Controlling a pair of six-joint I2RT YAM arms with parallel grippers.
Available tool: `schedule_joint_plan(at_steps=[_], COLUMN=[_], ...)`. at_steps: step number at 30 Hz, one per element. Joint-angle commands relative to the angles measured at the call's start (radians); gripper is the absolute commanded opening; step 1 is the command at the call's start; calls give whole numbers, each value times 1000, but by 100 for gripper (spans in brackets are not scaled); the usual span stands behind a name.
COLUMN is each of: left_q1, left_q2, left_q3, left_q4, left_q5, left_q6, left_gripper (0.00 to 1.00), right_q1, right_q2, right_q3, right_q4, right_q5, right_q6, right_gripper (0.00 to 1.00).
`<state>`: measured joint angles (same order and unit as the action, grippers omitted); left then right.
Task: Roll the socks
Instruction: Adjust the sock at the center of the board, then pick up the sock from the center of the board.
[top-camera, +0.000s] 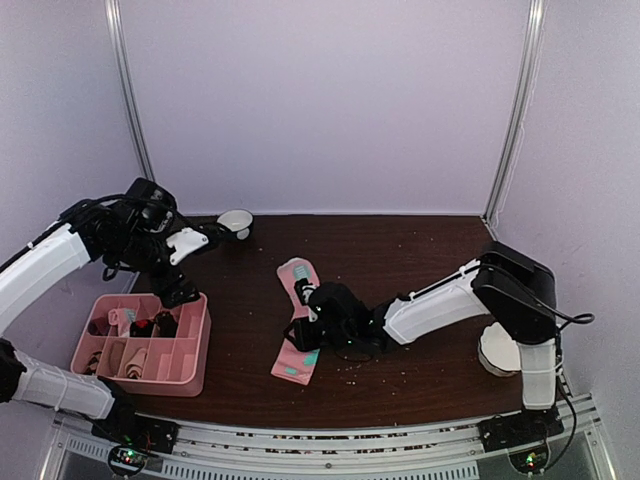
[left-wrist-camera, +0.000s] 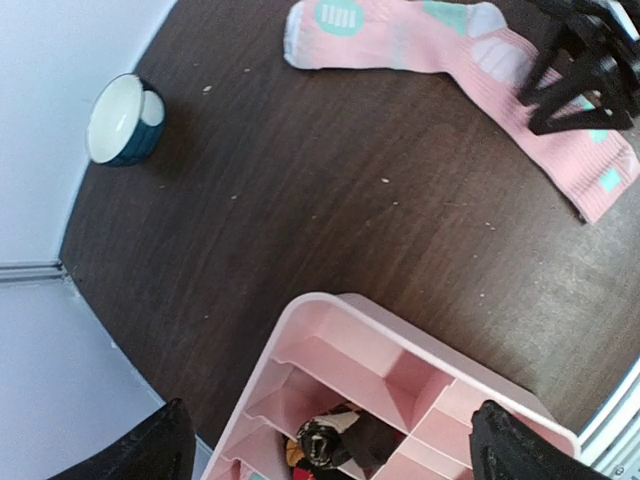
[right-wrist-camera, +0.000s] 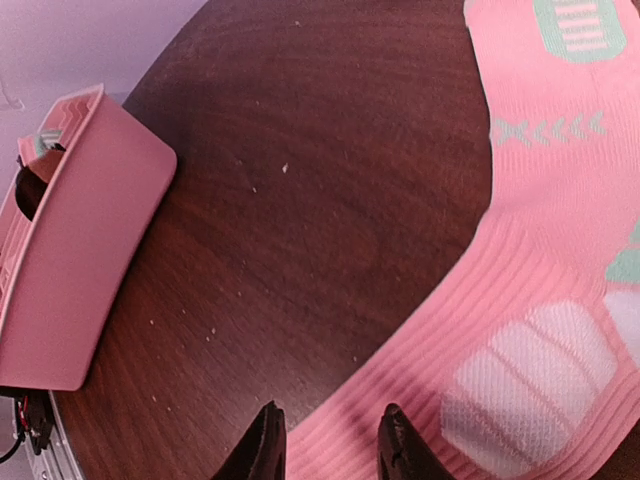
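left wrist, tray (left-wrist-camera: 392, 322), maybe rolled sock (left-wrist-camera: 322, 441) inside

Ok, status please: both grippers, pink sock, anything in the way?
Left gripper open above pink divided tray. Right gripper at edge of pink sock, jaws narrow, grip unclear. Sock flat, unrolled. Tray stands apart.

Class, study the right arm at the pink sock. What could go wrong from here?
The right pincer sits at the pink sock's very edge, so it may slip off or start a crooked roll. The specks scattered on the table could get rolled into the sock.
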<state>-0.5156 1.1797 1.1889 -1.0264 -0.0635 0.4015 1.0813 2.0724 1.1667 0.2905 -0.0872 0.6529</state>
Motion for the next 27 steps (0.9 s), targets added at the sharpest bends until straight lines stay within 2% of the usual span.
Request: schedule_joint_plan(at_steps=[1, 4, 7, 9, 11, 15, 18, 21, 25, 27], left_q1=[-64, -117, -148, -161, -184, -277, -360, -421, -464, -466], left_q2=[45, 50, 48, 42, 49, 142, 265, 367, 452, 473], left_q3=[-40, -65, -96, -120, -146, -176, -182, -175, -176, -174], left_q4=[-13, -12, 6, 37, 80, 166, 224, 270, 349, 379], left_q5=[102, 151, 238, 292, 328, 323, 297, 273, 241, 235], left_q6=[75, 132, 191, 225, 253, 281, 299, 326, 356, 363], left_gripper=[98, 98, 98, 98, 98, 97, 85, 71, 59, 55], right_q1=[-5, -3, 50, 94, 123, 134, 131, 129, 129, 130], right_q2=[-72, -150, -275, -353, -421, -593, -713, -781, -766, -764], right_q3=[29, -33, -124, -174, -236, -409, -500, -605, -654, -695], right_q4=[-80, -140, -164, -187, -186, -148, -165, -50, -68, -3], right_q5=[-8, 21, 129, 217, 292, 503, 662, 603, 581, 517], right_q6=[-81, -142, -264, -330, -364, -280, -133, -148, -113, -128], right_gripper=[33, 35, 47, 67, 98, 100, 100, 100, 100, 94])
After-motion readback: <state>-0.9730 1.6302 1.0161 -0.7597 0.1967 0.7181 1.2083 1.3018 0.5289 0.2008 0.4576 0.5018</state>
